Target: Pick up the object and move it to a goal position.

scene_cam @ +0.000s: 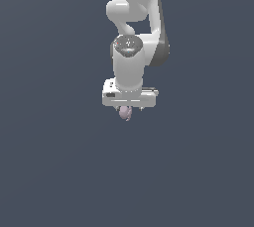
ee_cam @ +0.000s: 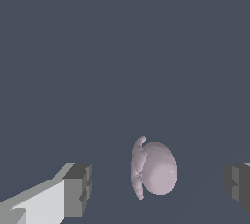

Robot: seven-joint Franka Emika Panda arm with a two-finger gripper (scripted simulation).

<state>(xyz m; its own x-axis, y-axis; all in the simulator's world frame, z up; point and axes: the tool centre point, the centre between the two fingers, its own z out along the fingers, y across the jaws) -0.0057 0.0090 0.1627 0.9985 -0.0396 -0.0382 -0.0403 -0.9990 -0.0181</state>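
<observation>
The object (ee_cam: pixel 155 168) is a small pale pinkish-mauve rounded lump with a ragged edge on one side. In the wrist view it lies between my two grey fingertips, with a clear gap to each. My white gripper (ee_cam: pixel 158 189) is open and touches nothing. In the exterior view the gripper (scene_cam: pixel 129 108) points straight down at the middle of the picture, and the object (scene_cam: pixel 124 114) shows just under the hand, partly hidden by it. The fingers themselves are hard to make out there.
A plain dark blue-grey surface (scene_cam: pixel 59 171) fills both views. The white arm (scene_cam: pixel 134 18) rises behind the hand towards the top of the exterior view. No other objects, edges or goal marker show.
</observation>
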